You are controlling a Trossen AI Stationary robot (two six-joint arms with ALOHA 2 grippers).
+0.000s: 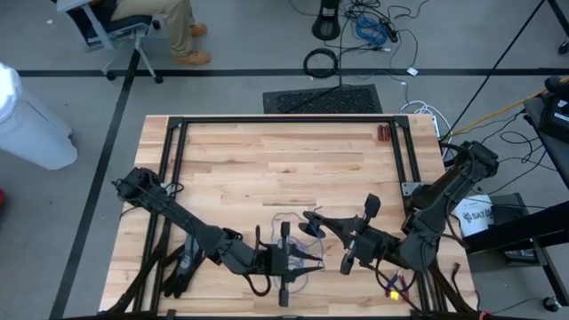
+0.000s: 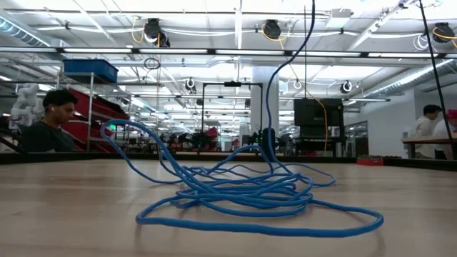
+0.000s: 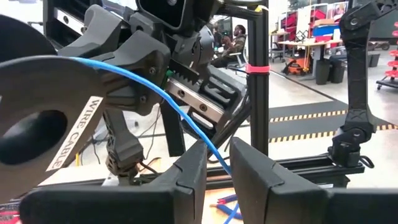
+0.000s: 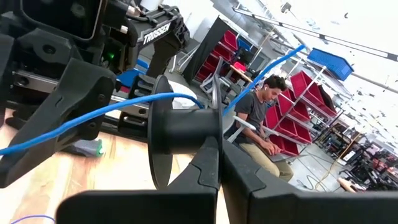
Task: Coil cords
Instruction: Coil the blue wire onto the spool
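Observation:
The cord is a thin blue wire. Most of it lies as a loose tangle (image 2: 250,193) on the wooden table (image 1: 267,160), and one strand (image 2: 308,28) climbs out of the low view. That strand runs onto a black spool (image 4: 183,130) labelled "WIRE CABLE" (image 3: 50,124). My right gripper (image 4: 216,158) is shut on the spool, above the table's near middle (image 1: 318,222). My left gripper (image 3: 218,163) faces it from the left (image 1: 304,260) and is open. The wire (image 3: 186,118) passes down through its gap. My right gripper pinches the rim of the spool's thin end disc (image 4: 214,118) between its two fingers. They come at it level, and the spool is held clear of the table with its axis about level. My left gripper has the wire in its gap; I cannot tell whether it touches the fingers.
A black metal frame (image 1: 284,120) borders the work area. A small red object (image 1: 382,133) lies at the far right, a black glove (image 1: 182,267) by the left arm, and a tool with yellow and red (image 1: 391,286) near the right arm's base. A person (image 2: 50,121) sits beyond the table.

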